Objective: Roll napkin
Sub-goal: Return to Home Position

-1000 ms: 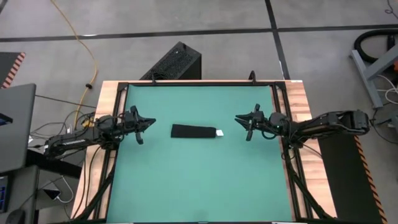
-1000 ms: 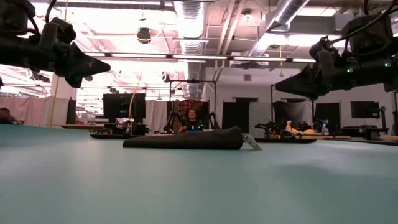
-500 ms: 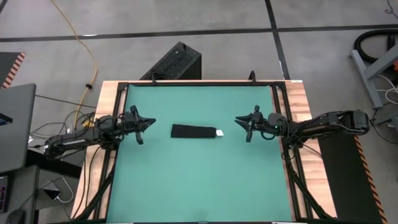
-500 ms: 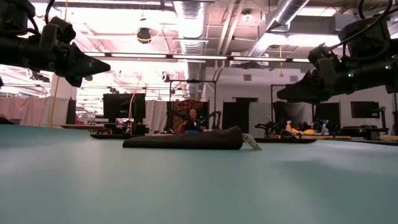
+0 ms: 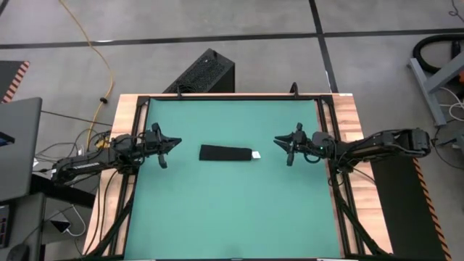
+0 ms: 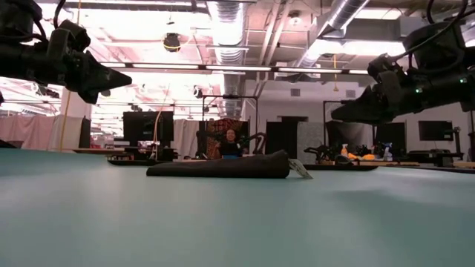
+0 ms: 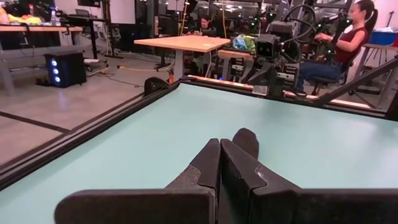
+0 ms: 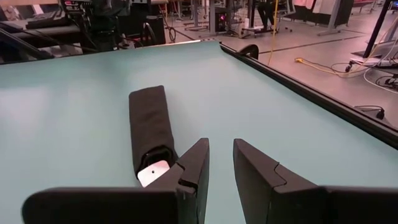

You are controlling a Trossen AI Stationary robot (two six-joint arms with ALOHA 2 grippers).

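The napkin [image 5: 226,153] lies in the middle of the green table as a narrow black roll running left to right, resting along its whole length. A small white tag [image 5: 257,154] sticks out at its right end. My left gripper [image 5: 176,143] hovers above the table to the left of the roll, shut and level, touching nothing. In the left wrist view part of the roll peeks out from behind the shut fingers. My right gripper [image 5: 278,140] hovers to the right of the tag, open by a small gap with nothing in it. The right wrist view shows the roll [image 8: 149,121] and the tag [image 8: 153,172].
A rigid black box with vent slots [image 5: 205,73] stands on the floor beyond the table's far edge. Wooden strips [image 5: 349,123] and a black frame border the green mat. A laptop [image 5: 18,148] sits off the left side. A person [image 6: 231,143] sits in the room behind.
My right gripper has tipped a little downward, its fingertips now lower and pointing more toward the napkin. Its gap is unchanged. The napkin and my left gripper have kept still.
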